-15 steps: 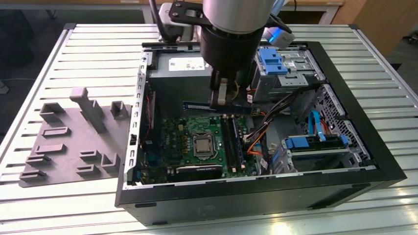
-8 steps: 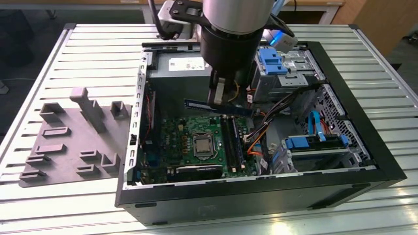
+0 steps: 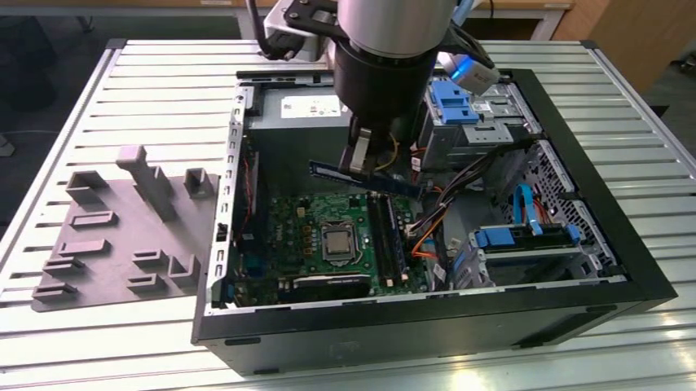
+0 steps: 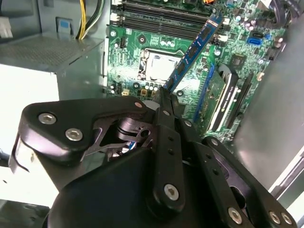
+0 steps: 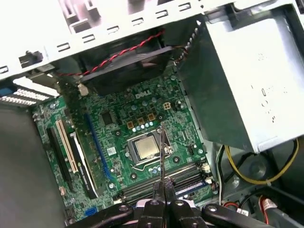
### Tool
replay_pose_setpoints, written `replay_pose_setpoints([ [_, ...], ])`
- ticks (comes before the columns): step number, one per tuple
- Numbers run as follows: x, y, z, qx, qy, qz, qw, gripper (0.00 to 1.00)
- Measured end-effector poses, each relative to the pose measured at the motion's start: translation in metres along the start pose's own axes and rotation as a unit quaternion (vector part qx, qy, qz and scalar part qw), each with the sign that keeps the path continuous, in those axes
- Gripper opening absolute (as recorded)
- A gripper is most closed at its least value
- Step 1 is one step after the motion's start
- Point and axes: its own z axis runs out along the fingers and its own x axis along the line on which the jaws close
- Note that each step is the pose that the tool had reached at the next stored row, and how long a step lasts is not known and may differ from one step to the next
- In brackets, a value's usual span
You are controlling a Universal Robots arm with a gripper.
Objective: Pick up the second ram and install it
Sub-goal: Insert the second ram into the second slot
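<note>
Second ram point(image 5: 162, 154) edge-on, first wrist view.

Both wrist views overlook motherboard point(image 5: 142, 107)

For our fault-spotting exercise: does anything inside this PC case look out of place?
Nothing looks damaged. The ram sits in no slot: the gripper holds it in the air above the motherboard, turned across the slots.

Open computer case point(image 3: 435, 330), green motherboard point(image 3: 292, 218), grey tray point(image 3: 109, 269), possibly plastic
</note>
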Motion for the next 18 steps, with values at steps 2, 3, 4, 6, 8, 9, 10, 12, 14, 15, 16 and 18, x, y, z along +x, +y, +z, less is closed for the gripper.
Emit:
replay_pose_setpoints([
  [2,0.0,0.0,0.0001,0.0007,-0.0007,0.012,0.9999,0.12],
  [3,0.0,0.0,0.0002,0.001,-0.001,0.018,0.9998,0.12],
  [4,0.0,0.0,0.0002,0.0013,-0.0013,0.024,0.9997,0.12],
  [6,0.0,0.0,0.0003,0.0019,-0.0019,0.034,0.9994,0.12],
  [8,0.0,0.0,0.0003,0.0024,-0.0025,0.044,0.999,0.12],
  [9,0.0,0.0,0.0004,0.0027,-0.0027,0.049,0.9988,0.12],
  [10,0.0,0.0,0.0004,0.0029,-0.003,0.054,0.9986,0.12],
  [12,0.0,0.0,0.0004,0.0034,-0.0035,0.063,0.998,0.12],
  [14,0.0,0.0,0.0005,0.004,-0.004,0.073,0.9973,0.12],
  [15,0.0,0.0,0.0005,0.0043,-0.0043,0.078,0.9969,0.12],
  [16,0.0,0.0,0.0005,0.0046,-0.0047,0.084,0.9965,0.12],
  [18,0.0,0.0,0.0006,0.0051,-0.0052,0.094,0.9955,0.12],
])
